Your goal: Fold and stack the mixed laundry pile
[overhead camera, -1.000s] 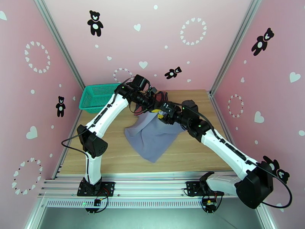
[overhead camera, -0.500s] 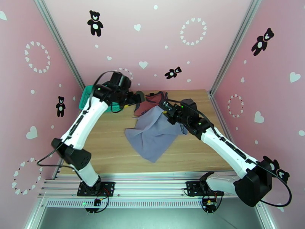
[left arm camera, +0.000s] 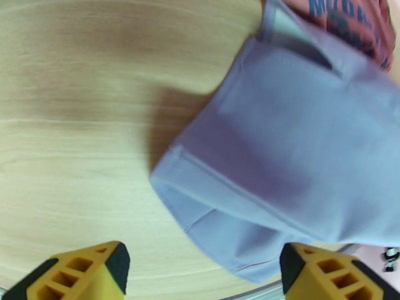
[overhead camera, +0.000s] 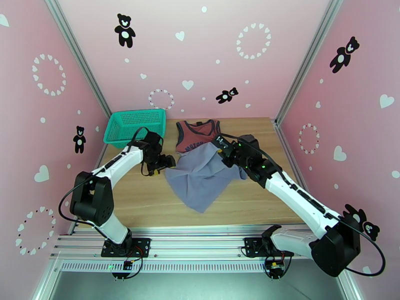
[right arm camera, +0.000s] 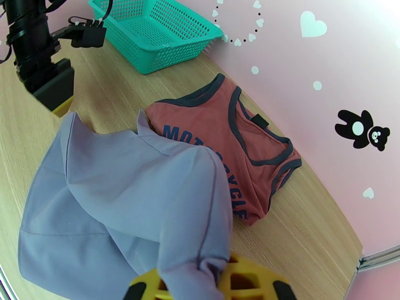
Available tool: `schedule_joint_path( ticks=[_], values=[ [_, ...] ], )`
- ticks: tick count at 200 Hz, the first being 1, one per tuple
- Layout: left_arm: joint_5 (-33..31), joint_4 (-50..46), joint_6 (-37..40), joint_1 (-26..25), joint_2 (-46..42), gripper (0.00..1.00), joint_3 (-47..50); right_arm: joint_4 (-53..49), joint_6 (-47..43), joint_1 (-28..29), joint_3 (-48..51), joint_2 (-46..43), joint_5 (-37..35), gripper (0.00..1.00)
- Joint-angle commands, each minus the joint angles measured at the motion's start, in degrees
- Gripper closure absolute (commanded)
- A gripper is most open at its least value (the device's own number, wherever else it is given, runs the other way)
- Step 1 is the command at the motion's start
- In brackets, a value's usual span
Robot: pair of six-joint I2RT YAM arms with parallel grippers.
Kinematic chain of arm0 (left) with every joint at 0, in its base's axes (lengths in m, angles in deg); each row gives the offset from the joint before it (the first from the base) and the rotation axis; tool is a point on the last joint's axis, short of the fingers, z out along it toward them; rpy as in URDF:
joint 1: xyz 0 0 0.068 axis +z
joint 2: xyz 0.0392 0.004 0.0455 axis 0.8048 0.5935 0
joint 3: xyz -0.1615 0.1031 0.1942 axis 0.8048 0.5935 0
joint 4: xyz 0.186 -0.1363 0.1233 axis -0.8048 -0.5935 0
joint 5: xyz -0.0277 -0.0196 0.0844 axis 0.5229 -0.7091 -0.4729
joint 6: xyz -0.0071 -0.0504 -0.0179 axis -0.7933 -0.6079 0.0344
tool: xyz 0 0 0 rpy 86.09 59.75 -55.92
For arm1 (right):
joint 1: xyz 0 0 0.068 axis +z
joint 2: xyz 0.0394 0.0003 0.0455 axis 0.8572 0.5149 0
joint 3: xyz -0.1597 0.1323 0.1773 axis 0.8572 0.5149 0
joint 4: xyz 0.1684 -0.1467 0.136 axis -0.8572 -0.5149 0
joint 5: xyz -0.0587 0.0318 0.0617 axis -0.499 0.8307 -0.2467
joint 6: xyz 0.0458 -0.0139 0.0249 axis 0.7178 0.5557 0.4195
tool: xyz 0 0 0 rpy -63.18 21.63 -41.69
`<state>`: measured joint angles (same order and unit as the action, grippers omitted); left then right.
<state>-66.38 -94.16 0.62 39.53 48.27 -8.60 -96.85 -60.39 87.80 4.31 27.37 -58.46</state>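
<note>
The teal basket [overhead camera: 134, 127] sits at ten o'clock on the wooden surface [overhead camera: 135, 196]. The left hand [overhead camera: 167, 161] is at nine o'clock of the grey-lavender shirt [overhead camera: 200, 181], just beside its left edge. Its wrist camera shows the yellow fingertips [left arm camera: 90, 271] spread wide and released, with nothing gripped between them. The shirt lies rumpled in the middle of the surface. Its far edge overlaps the lower hem of the rust-red tank top [overhead camera: 197, 136], which lies flat at twelve o'clock with its navy lettering facing up. The right hand [overhead camera: 221, 145] is at the shirt's one o'clock corner, clenched on a lifted fold of the cloth, which drapes down between its yellow fingers [right arm camera: 250, 278].
</note>
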Motion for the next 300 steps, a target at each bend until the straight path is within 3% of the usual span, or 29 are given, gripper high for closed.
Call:
schedule_joint_path(
  ticks=[1,33,64,105,198,264,282,300],
  values=[
    [11.75,8.73,-5.25,1.49,2.67,0.13,0.99,0.20,0.55,-0.27,0.50,-1.40,0.43,1.00],
    [19.11,12.85,-11.61,1.60,6.32,0.18,1.61,0.19,0.29,-0.28,0.33,-1.24,0.53,1.00],
    [17.24,10.67,-13.51,1.58,4.43,0.28,2.37,0.37,0.19,-0.32,0.33,-1.77,0.88,1.00],
    [15.53,8.26,-15.54,1.58,3.07,0.29,3.28,1.02,0.36,-0.32,0.57,-2.21,1.91,1.00],
    [20.33,4.87,-13.71,1.58,12.86,0.28,0.56,3.88,0.98,-0.30,3.75,-4.69,3.91,1.00],
    [18.34,3.04,-12.27,2.38,16.50,0.29,-2.23,4.24,0.98,-0.30,4.09,-5.39,4.67,1.00],
    [18.43,2.40,-11.48,2.85,17.00,0.33,-2.84,4.24,0.96,-0.29,4.11,-5.49,4.57,1.00],
    [18.69,1.59,-10.57,3.21,17.36,0.44,-3.09,4.15,0.89,-0.31,4.15,-5.47,4.56,1.00]
  ],
)
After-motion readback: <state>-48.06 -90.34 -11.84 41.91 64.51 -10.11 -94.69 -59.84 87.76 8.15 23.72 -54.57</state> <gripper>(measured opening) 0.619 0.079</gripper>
